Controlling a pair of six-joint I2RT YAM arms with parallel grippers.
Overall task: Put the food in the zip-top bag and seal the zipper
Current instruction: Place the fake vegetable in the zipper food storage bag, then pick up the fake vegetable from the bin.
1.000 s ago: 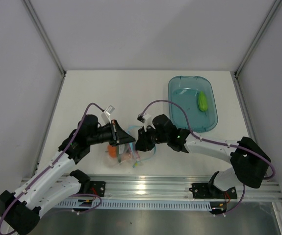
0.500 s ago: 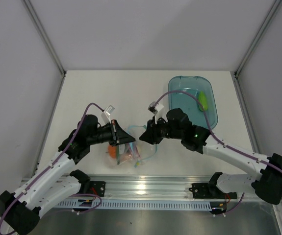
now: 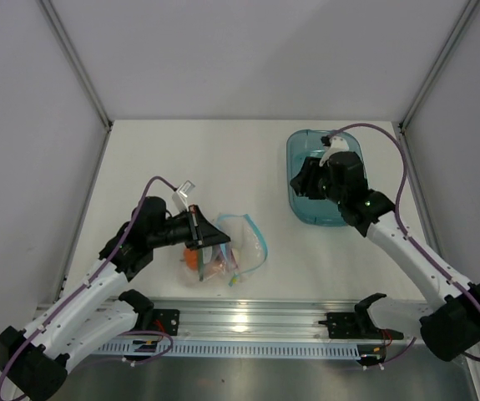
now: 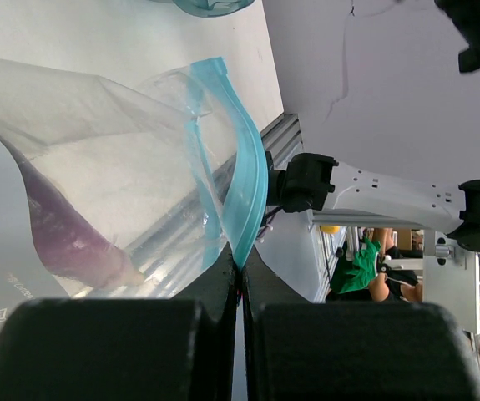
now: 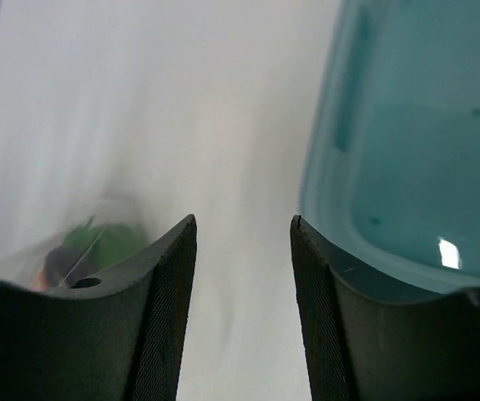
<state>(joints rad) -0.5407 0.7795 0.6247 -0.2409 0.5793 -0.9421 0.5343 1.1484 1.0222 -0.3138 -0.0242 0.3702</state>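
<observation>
Top external cam: two arms reach over a white table (image 3: 164, 159). The left gripper (image 3: 219, 240) is near the front edge, at the zip-top bag (image 3: 244, 246), a clear crinkly bag lying on the table w/ its blue strip on the right side. An orange piece (image 3: 191, 257) shows thru the plastic just beside the gripper. Left wrist cam: the left gripper's fingers are pressed together, pinching the zipper (image 4: 244, 192), a light blue strip held up in a loop so the mouth gapes. A dark purple eggplant (image 4: 56, 238) lies inside the bag. The right gripper (image 3: 300, 180) is well apart from the bag, over the left rim of a translucent blue tray (image 3: 340, 219) at back right. Right wrist cam: its fingers are spread w/ nothing btwn them (only bare table and the tray edge below). A green piece (image 5: 106, 242) shows at lower left, too blurred to tell more.
</observation>
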